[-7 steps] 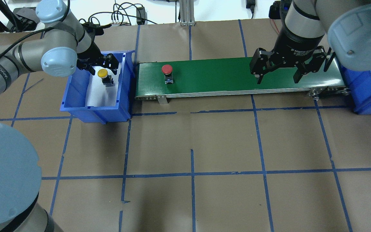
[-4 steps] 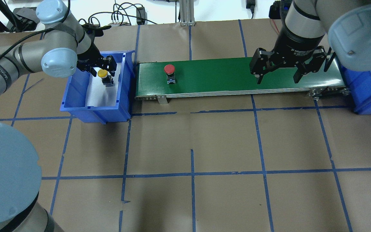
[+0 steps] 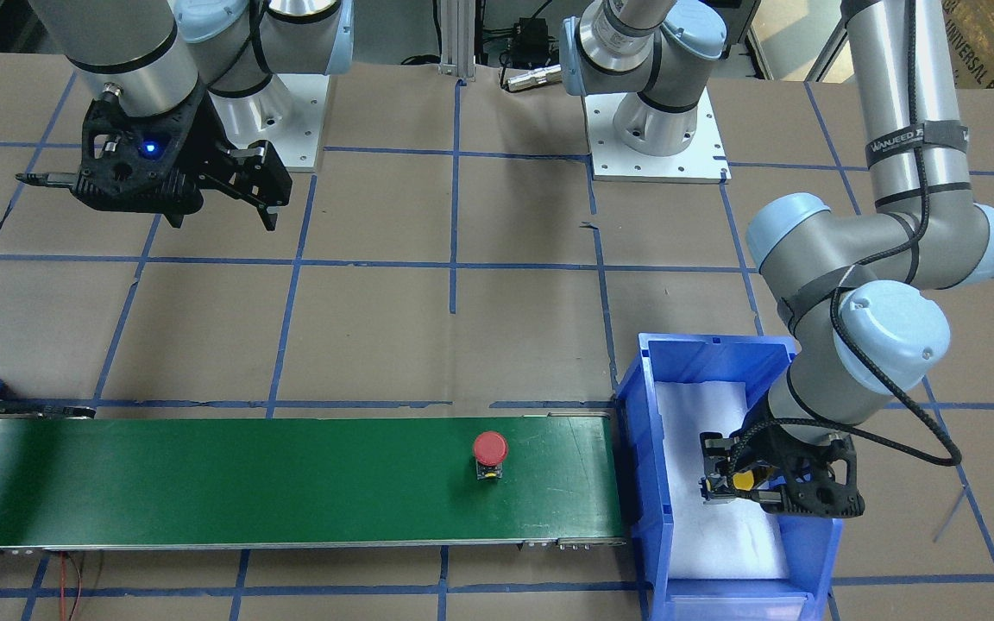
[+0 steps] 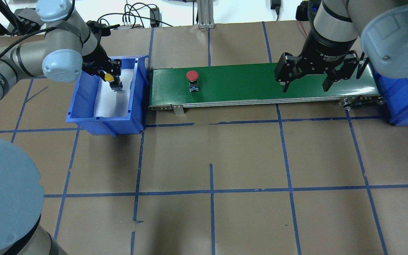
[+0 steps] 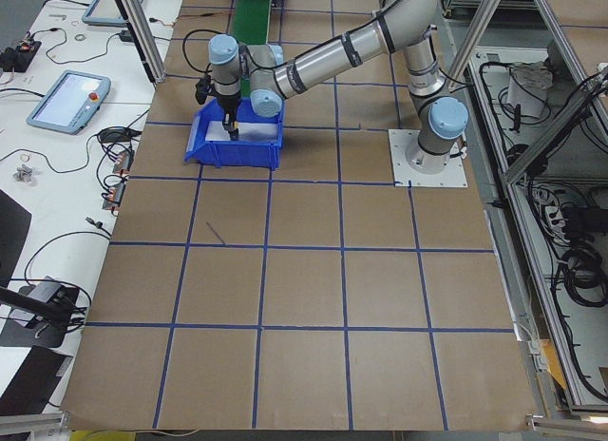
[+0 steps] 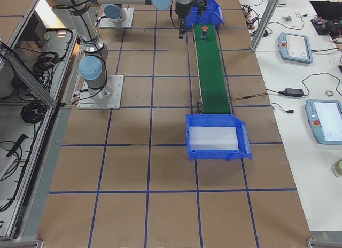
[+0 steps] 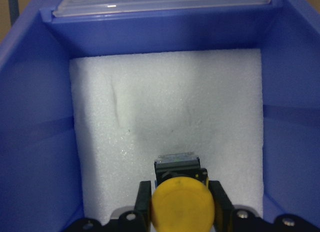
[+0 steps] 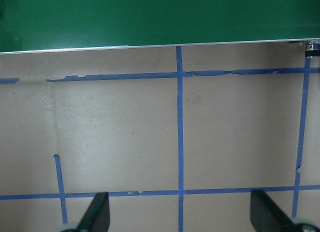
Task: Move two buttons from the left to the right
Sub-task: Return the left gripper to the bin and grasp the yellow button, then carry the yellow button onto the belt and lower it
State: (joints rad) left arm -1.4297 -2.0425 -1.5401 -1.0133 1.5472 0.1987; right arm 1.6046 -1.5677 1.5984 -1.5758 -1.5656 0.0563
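Observation:
The yellow button (image 4: pixel 109 77) is in the left blue bin (image 4: pixel 83 102), clamped between the fingers of my left gripper (image 4: pixel 110 75), which is shut on it. The left wrist view shows its yellow cap (image 7: pixel 182 203) between the two fingers (image 7: pixel 144 197), its black body over white foam (image 7: pixel 165 107). Whether it rests on the foam is unclear. The red button (image 4: pixel 192 75) stands upright on the green conveyor belt (image 4: pixel 246 81), near the left end. My right gripper (image 4: pixel 305 88) hangs open and holds nothing above the table in front of the belt; the button is far to its left.
A second blue bin (image 4: pixel 398 102) sits at the belt's right end, foam-lined (image 6: pixel 212 139). Cables and an aluminium post (image 4: pixel 204 14) lie behind the belt. Brown paper with blue tape lines (image 4: pixel 211 191) covers the table in front.
My left gripper went from open around the yellow button to shut on it and drew back a little with it. The red button rode rightward along the belt. The right arm stayed put.

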